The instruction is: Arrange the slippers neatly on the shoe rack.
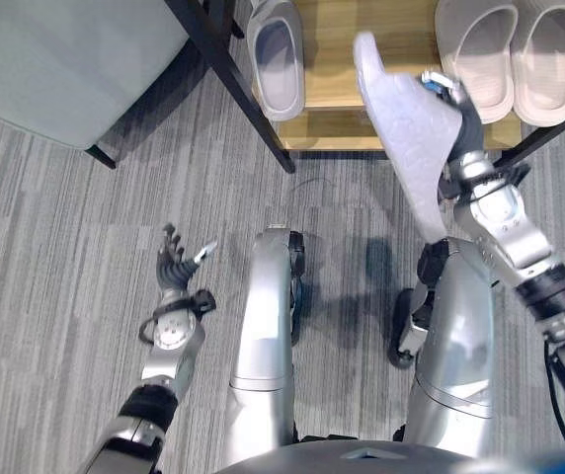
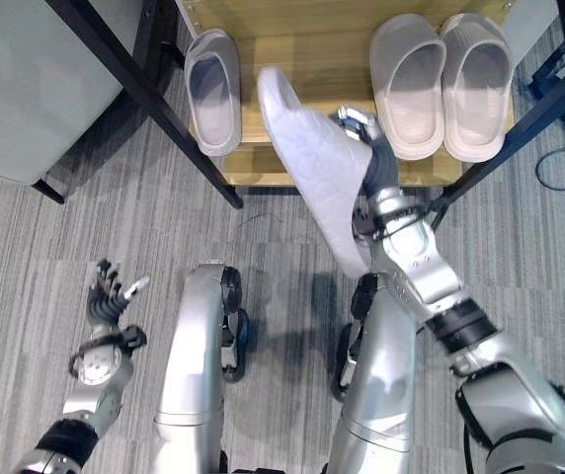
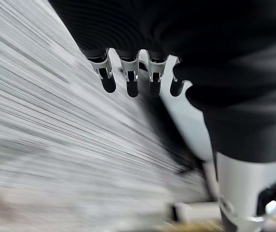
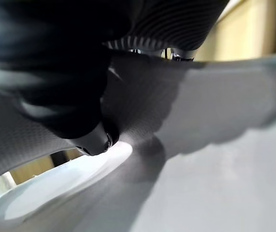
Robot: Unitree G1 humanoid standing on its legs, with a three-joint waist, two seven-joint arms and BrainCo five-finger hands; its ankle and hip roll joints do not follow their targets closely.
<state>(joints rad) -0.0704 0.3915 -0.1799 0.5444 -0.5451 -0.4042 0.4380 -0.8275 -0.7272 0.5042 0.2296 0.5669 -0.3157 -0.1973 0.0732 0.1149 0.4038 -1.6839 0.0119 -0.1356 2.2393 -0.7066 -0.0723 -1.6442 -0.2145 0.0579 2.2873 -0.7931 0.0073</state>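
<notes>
While the right hand point(image 1: 457, 120) pinches the grey slipper point(image 1: 406, 138) side-on above the shoe rack point(image 1: 347, 128), between its single mate point(image 1: 276, 56) and a pale pair point(image 1: 510, 54), the left hand point(image 1: 176, 262) hangs open. Looks light, bendy foam; gripping the strap edge seems best.

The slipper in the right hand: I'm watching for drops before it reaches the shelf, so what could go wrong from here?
The right hand holds the grey slipper on its side and tilted, gripped at one edge, so it might slip or land upside down. The gap between the single grey slipper and the beige pair is limited, so it may knock either neighbour. The left hand hangs open over the floor, too far away to help.
</notes>
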